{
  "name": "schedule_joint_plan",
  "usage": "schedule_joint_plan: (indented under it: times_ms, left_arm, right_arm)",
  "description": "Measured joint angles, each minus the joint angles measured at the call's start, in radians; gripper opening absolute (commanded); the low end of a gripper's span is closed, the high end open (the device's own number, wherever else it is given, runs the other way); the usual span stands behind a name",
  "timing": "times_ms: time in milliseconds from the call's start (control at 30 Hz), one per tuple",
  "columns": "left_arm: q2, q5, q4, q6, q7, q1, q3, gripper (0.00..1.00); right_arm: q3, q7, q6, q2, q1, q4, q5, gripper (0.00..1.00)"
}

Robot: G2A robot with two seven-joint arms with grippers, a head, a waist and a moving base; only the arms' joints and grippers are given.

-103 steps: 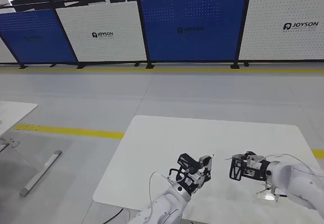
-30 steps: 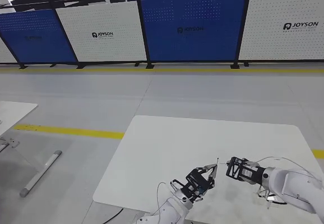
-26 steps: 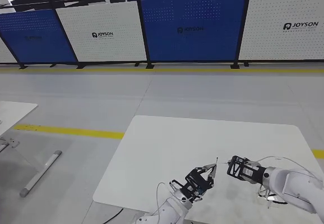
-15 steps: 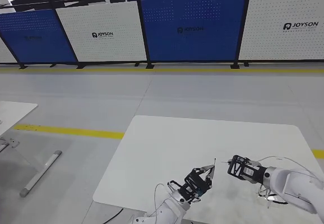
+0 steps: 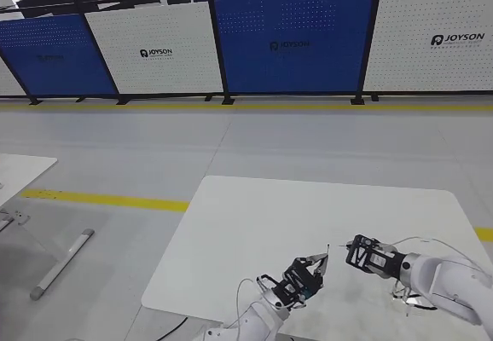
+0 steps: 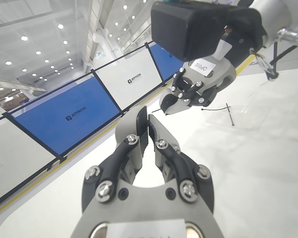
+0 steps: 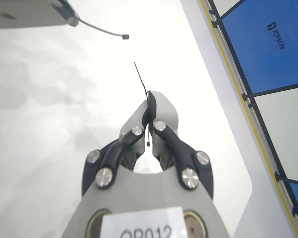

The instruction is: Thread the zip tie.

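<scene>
In the top view my left gripper (image 5: 314,272) sits near the white table's front edge, shut on a thin black zip tie whose small square head (image 5: 327,248) sticks up toward the right arm. The right wrist view shows that head (image 7: 124,36) hanging free beyond the left gripper (image 7: 72,20). My right gripper (image 7: 149,97) is shut on a black zip tie strand, and its pointed tail (image 7: 138,72) aims at the head with a clear gap between them. The left wrist view has the left gripper (image 6: 148,120) closed, with the right gripper (image 6: 167,107) just beyond it.
Spare black zip ties (image 6: 229,113) lie on a clear plastic bag (image 5: 404,296) on the table (image 5: 255,222) by the right arm. The table's front edge is close under the left arm. Blue and white panels (image 5: 293,47) stand far behind.
Over the 3.4 s the left gripper has sunk toward the table's front edge, its tie's head now angled up at the right gripper. In the last second both grippers barely shift.
</scene>
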Motion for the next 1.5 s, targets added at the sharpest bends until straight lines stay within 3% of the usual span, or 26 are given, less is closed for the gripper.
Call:
schedule_joint_plan:
  times_ms: [300,567,1500]
  left_arm:
    - [0.002,0.0,-0.005,0.012,0.008,-0.001,0.008,0.0]
    - [0.001,0.0,-0.002,-0.002,-0.005,-0.003,0.011,0.0]
    - [-0.004,0.0,0.003,0.013,0.007,-0.009,0.022,0.0]
  right_arm:
    - [0.005,0.003,0.001,-0.001,-0.004,-0.001,0.003,0.0]
    - [0.043,0.023,0.0,-0.009,-0.041,-0.015,-0.027,0.0]
    - [0.116,0.052,0.0,-0.024,-0.109,-0.031,-0.064,0.0]
